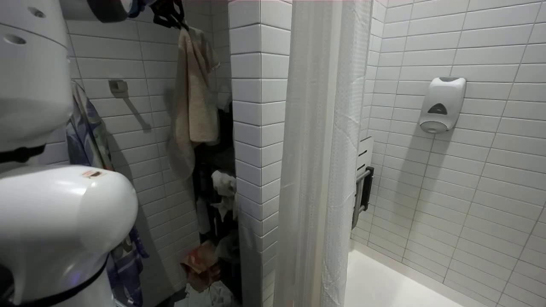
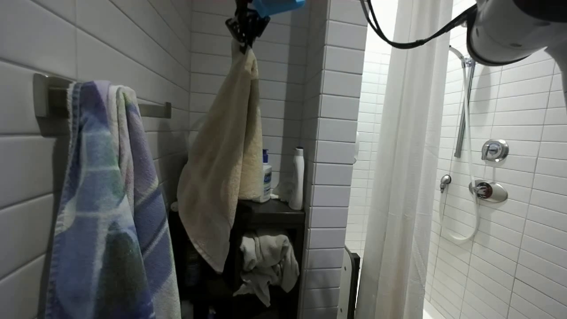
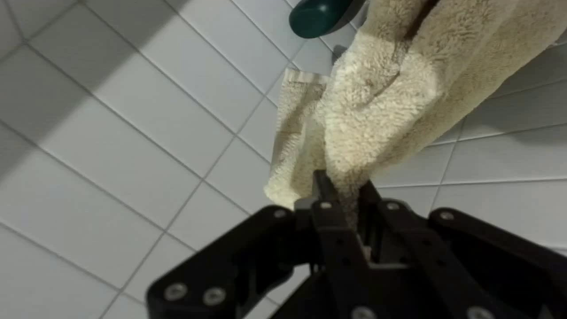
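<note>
Presently, the gripper (image 3: 346,190) is drawn together to a narrow gap, pinching a bunched fold of the beige towel (image 2: 217,177). The towel hangs down from the grip in both exterior views. In an exterior view, it partly hides a dark shelf unit (image 2: 272,217), on top of which stand a pump bottle (image 2: 266,181) and a white bottle (image 2: 298,181). A patterned towel (image 2: 95,190) drapes over a wall bar (image 2: 155,110).

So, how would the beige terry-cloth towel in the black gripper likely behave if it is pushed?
The towel would probably swing and crumple, since it hangs in loose folds. Slipping seems unlikely: its pile looks rough and the gripper pinches it.
</note>
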